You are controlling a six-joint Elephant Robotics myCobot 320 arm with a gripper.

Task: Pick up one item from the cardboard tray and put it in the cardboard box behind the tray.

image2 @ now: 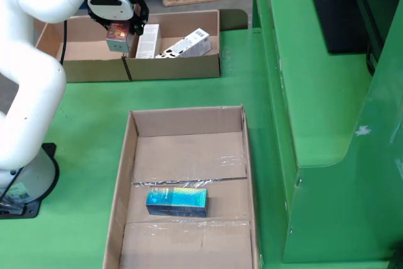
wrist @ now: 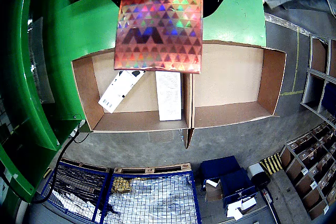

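Holding a shiny holographic box [wrist: 159,22] right under my head, I see it fill the top middle of my own riding view, its lower edge hanging over the cardboard box [wrist: 273,80] below. I cannot see my fingers around it, yet in the standing view my gripper [image2: 119,33] carries the small box above the far carton, so I am closed on it and it touches no floor.

Below me in the riding view, the carton is split by a middle wall. The left bay holds two white packs: a tilted white pack [wrist: 121,90] leaning toward the left wall, and a straight white pack [wrist: 168,95] lying just beside the divider. The right bay gives bare floor from divider to right wall.

In the standing view, the cardboard tray [image2: 124,174] lies nearest the camera, and a blue iridescent box [image2: 176,201] rests in its lower half, well apart from every rim. Farther back, across bare green table [image2: 189,92], sits the far carton, with my load hanging over its left half near the divider.
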